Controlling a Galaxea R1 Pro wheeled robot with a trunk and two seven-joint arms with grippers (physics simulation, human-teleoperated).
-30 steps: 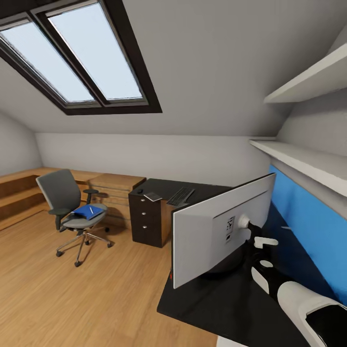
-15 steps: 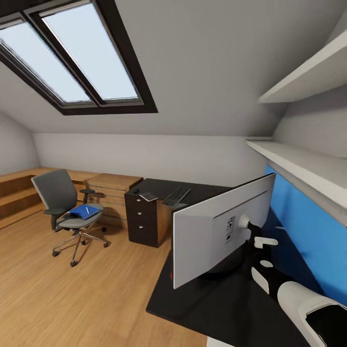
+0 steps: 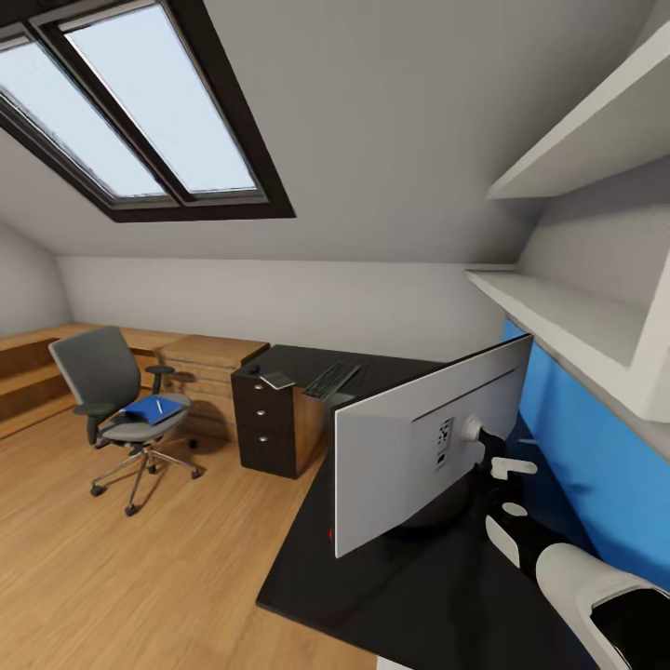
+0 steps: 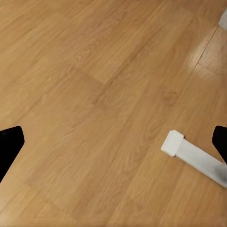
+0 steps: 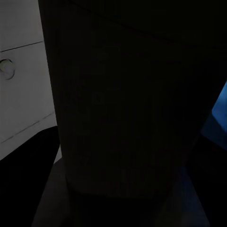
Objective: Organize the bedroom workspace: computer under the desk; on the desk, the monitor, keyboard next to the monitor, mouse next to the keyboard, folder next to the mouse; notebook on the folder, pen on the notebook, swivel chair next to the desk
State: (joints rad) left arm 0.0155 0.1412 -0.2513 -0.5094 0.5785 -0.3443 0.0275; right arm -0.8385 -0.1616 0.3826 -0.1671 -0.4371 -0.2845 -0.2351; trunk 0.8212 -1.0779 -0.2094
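My right gripper (image 3: 495, 462) is shut on the thin black stem (image 5: 127, 109) behind the monitor (image 3: 419, 456), whose pale back faces me above the near end of the black desk (image 3: 409, 586). At the desk's far end lie the keyboard (image 3: 328, 380), the small dark mouse (image 3: 254, 369) and a thin flat notebook (image 3: 276, 380). The swivel chair (image 3: 104, 386) stands apart on the floor at left, with the blue folder (image 3: 147, 411) on its seat and the pen (image 3: 158, 407) on the folder. My left gripper (image 4: 113, 146) hangs open over the wood floor. The computer is hidden.
A black three-drawer unit (image 3: 265, 426) stands under the desk's far end, next to a wooden dresser (image 3: 209, 368). White shelves (image 3: 558, 316) and a blue wall panel (image 3: 596, 437) line the right wall. A white desk leg (image 4: 194, 156) stands by my left gripper.
The whole view has swung right: chair, dresser and drawer unit sit further left in the picture. The monitor and my right arm keep their place in the view, so they moved with me.
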